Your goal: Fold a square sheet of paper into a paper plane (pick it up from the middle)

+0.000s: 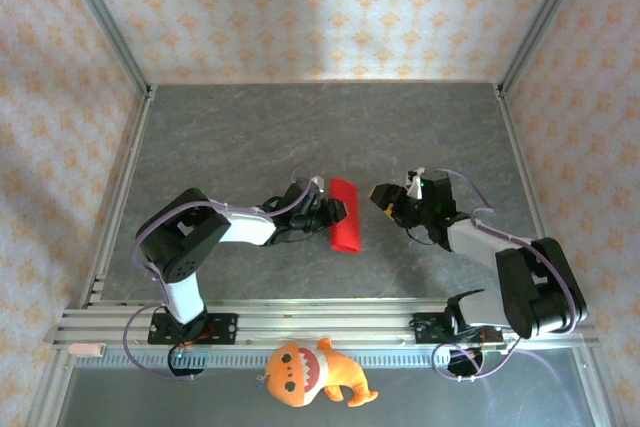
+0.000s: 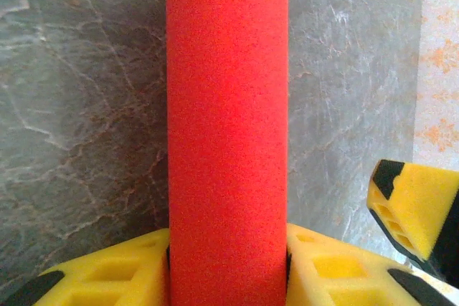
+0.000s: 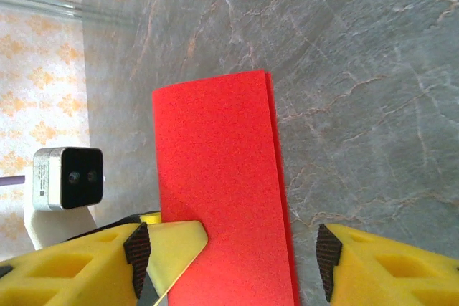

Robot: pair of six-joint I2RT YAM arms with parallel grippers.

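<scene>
Grey marbled surface (image 1: pixel 250 137) inside a booth, with cream walls (image 1: pixel 300 7) printed in a small orange pattern on three sides. Two robot arms reach inward from a metal rail at the near edge. Near the middle of the surface is the paper (image 1: pixel 346 215), bright red and folded into a narrow strip with straight parallel sides, pointing roughly away from the rail with a slight tilt. The left gripper (image 1: pixel 332 212) meets the strip from the left and pinches it: in the left wrist view the red band rises straight up between two yellow fingers (image 2: pixel 115 274), which press against it on both sides. Whether the strip rests on the surface or is lifted off it cannot be told. The right gripper (image 1: pixel 385 194) hovers just to the right of the strip, near it but apart. In the right wrist view its yellow fingers (image 3: pixel 387 270) stand spread with nothing clamped between them, and beyond them the paper shows a doubled edge along one side. An orange plush toy (image 1: pixel 310 372) with white teeth lies in front of the rail, well apart from the paper.
</scene>
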